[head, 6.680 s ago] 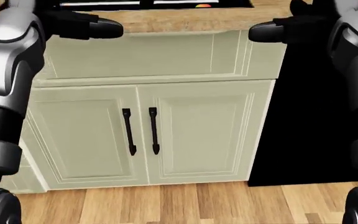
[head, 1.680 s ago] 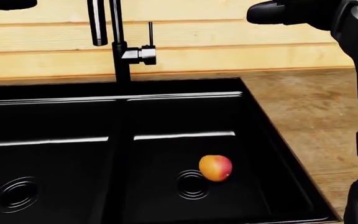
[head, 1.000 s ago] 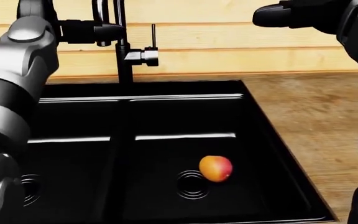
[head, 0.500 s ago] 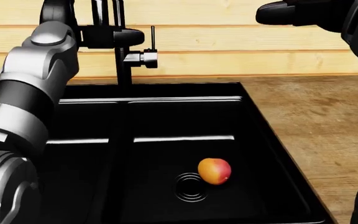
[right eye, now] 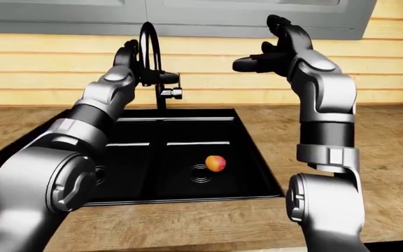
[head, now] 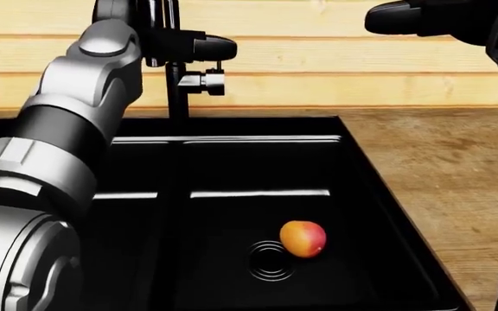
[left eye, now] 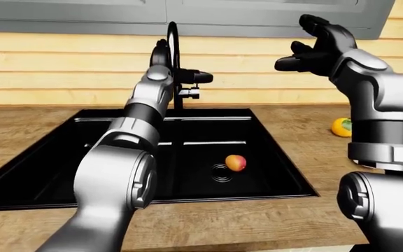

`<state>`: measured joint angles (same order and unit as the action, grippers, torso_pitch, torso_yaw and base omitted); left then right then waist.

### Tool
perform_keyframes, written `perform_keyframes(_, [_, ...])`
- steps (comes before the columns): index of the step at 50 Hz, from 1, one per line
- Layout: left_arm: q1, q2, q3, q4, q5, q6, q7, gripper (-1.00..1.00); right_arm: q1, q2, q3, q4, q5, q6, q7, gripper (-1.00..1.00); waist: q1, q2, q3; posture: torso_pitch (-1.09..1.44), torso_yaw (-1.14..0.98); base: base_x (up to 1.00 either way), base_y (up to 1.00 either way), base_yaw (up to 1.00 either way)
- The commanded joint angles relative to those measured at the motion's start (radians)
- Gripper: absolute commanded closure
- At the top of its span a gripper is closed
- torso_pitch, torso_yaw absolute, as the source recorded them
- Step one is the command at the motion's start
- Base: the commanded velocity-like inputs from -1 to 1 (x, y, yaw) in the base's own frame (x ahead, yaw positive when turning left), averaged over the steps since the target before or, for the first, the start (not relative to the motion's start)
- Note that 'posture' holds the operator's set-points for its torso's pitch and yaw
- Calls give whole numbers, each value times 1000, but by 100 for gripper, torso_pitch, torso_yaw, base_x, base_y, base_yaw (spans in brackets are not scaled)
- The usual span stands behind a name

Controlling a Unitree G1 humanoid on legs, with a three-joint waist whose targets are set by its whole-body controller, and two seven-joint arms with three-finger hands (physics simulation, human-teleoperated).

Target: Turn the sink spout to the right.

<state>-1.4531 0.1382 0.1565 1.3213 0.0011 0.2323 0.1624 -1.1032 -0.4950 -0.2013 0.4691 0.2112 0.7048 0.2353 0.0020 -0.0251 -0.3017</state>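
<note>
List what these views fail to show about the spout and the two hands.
- Spout tip: hidden behind the left hand and forearm in both eye views; arch cut off by the head view's top edge.
- Left hand's hold on the spout: dark on dark, unclear.
- Right hand: mostly cut off at the head view's top edge.

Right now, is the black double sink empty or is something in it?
Not empty: a round orange-red fruit lies beside the drain in the black double sink's right basin.
</note>
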Motion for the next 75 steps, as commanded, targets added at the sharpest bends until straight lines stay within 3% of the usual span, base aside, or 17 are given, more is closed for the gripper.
perform_keyframes(1, [-42,7,-2,-40,2,-29,1,-100,-37,-13,-9,-31,5,-24,-3,-100,0,-3,-13,-45,0,0,0,0])
perform_keyframes(75, [-22,-168,-45,-60,-30,-43,32,-100,44,-49,-39,-167,55,44,-20,-100,1,-23,-15,-45,0,0,0,0])
